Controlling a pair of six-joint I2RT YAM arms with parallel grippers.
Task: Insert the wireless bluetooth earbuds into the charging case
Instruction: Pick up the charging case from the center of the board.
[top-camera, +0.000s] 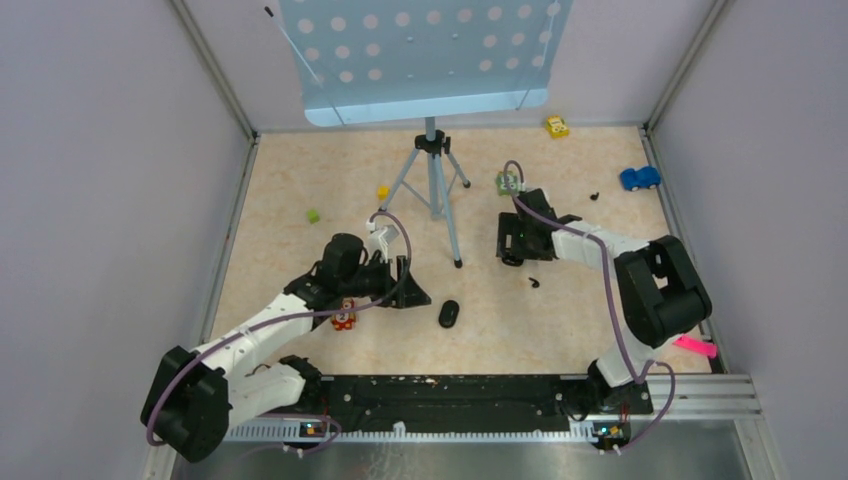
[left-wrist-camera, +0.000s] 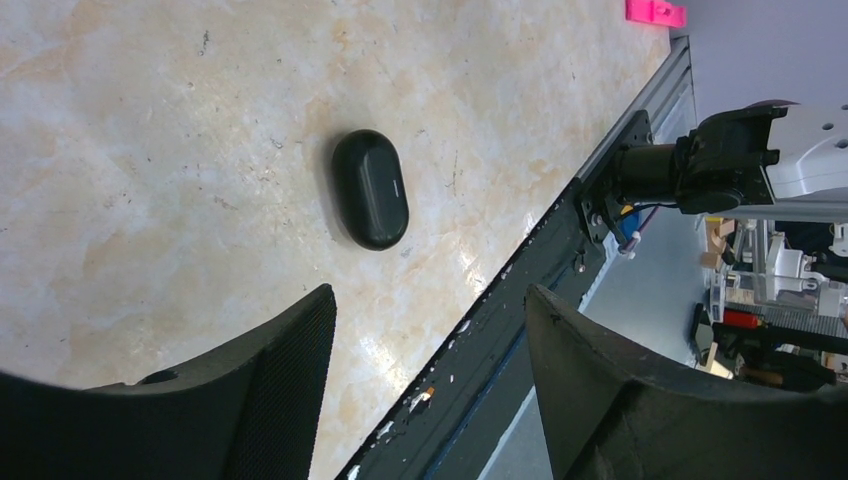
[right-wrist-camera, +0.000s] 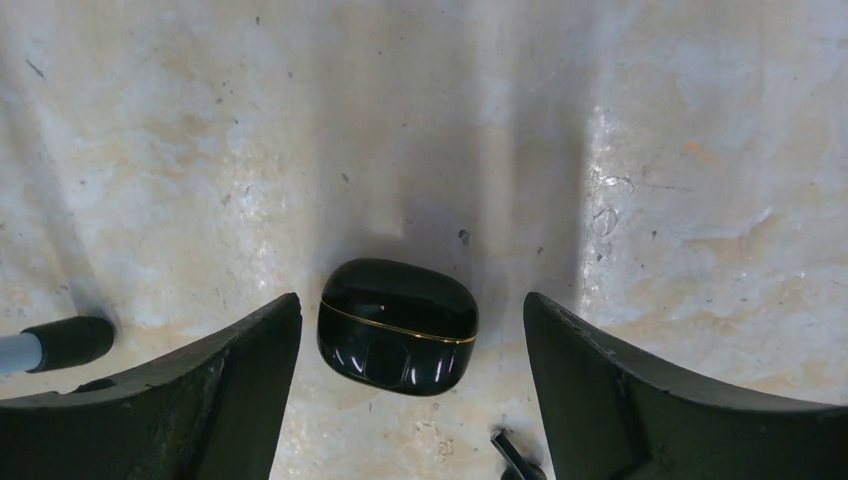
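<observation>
Lying flat on the table (top-camera: 300, 170), the charging case (top-camera: 449, 314) was seen from above with its lid shut, between the two arms and just beside the tip of the left gripper (top-camera: 414, 292), but not touched by it. In the left wrist view the fingers (left-wrist-camera: 270, 390) of this gripper were held well apart, with nothing between them, and the black oval case was found a little beyond the fingertips. A pink object (left-wrist-camera: 655, 12) was seen at the edge of the table, near the metal rail.

The right gripper (top-camera: 513, 250) was held low over the table, to the right of the tripod (top-camera: 436, 190). In the right wrist view its fingers (right-wrist-camera: 230, 390) were also spread wide. A glossy black case (right-wrist-camera: 397, 325) with a thin gold seam was lying on the table between them, touched by neither finger. One rubber foot (right-wrist-camera: 60, 342) of the tripod was visible at the left edge of that view.

One earbud (top-camera: 533, 281) was lying on the bare table near the right gripper, on the side of the arm bases. The other earbud (top-camera: 594, 196) was placed farther back, towards the blue toy car (top-camera: 640, 178). Both were outside any case. They appeared only as tiny dark nubs, so their shape could not be confirmed; probably they were the earbuds. A yellow toy car (top-camera: 557, 126) was standing by the back wall, well apart from everything else
</observation>
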